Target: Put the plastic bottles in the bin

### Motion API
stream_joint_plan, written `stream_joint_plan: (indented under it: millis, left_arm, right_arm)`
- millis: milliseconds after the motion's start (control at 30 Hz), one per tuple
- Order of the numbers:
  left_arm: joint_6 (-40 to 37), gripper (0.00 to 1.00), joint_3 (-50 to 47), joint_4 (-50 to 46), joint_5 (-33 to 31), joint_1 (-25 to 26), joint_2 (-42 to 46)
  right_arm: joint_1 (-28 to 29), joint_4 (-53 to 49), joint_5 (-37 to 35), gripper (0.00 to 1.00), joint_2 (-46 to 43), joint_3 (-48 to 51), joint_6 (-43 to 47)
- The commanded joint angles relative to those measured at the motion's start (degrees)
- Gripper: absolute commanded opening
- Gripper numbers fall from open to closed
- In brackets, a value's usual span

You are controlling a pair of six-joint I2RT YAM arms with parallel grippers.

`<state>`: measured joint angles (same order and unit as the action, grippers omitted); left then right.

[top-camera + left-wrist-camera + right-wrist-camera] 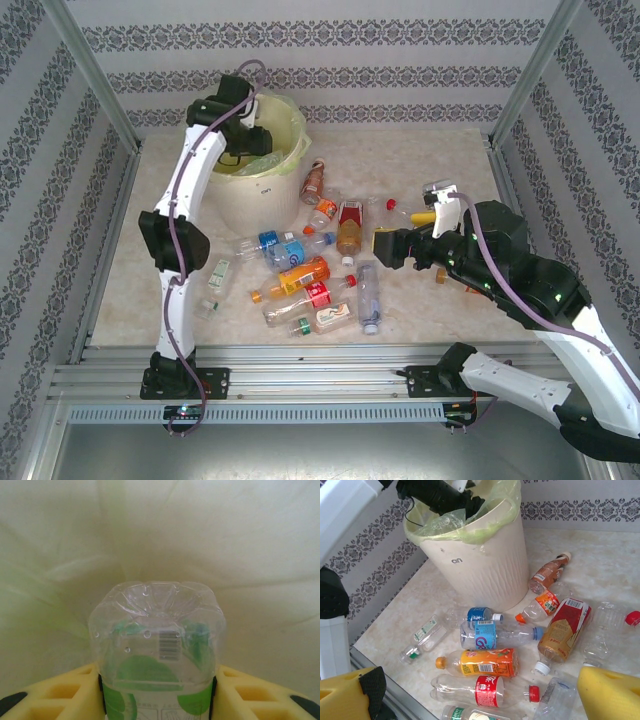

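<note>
The bin (262, 196) is a pale round bucket with a yellowish bag, standing at the back left. My left gripper (243, 137) hangs over its mouth, shut on a clear bottle with a green label (157, 640); its yellow fingers (65, 695) press both sides of the bottle, and the bag's inside lies beyond. Several plastic bottles lie on the table in front of the bin (480, 565): orange-labelled (487, 662), red-labelled (490, 691) and blue-labelled (487, 635). My right gripper (480, 680) is open above them, nothing between its fingers (607, 695), and sits right of the pile (408, 245).
A brown bottle (314, 182) lies against the bin's right side, and a small green-capped bottle (216, 277) lies near the left arm. Metal frame posts and patterned walls enclose the table. A rail (300, 375) runs along the near edge.
</note>
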<state>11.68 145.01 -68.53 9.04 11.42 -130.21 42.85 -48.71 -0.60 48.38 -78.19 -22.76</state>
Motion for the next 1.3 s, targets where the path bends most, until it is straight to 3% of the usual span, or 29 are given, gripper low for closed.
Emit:
stream_joint_plan:
  millis: [0, 267, 800, 1267]
  left_arm:
    - [-1.75, 0.49, 1.81, -6.17, -2.81, 0.96, -1.18]
    - [-1.6, 0.52, 1.52, -7.3, -2.85, 1.42, -2.98]
    - [-0.43, 0.76, 1.58, -7.93, -1.92, 1.73, -0.91]
    - [1.05, 0.87, 3.7, -6.97, -2.97, 1.55, 3.68]
  right_arm:
    - [-0.65, -0.77, 0.6, 0.98, -0.4, 0.67, -1.08]
    - [-0.66, -0.86, 0.56, 0.98, -0.05, 1.29, -1.58]
    - [-0.7, -3.97, -4.73, 0.98, -1.0, 3.03, -4.24]
    - [-0.61, -4.37, -6.34, 0.98, -2.68, 6.86, -6.46]
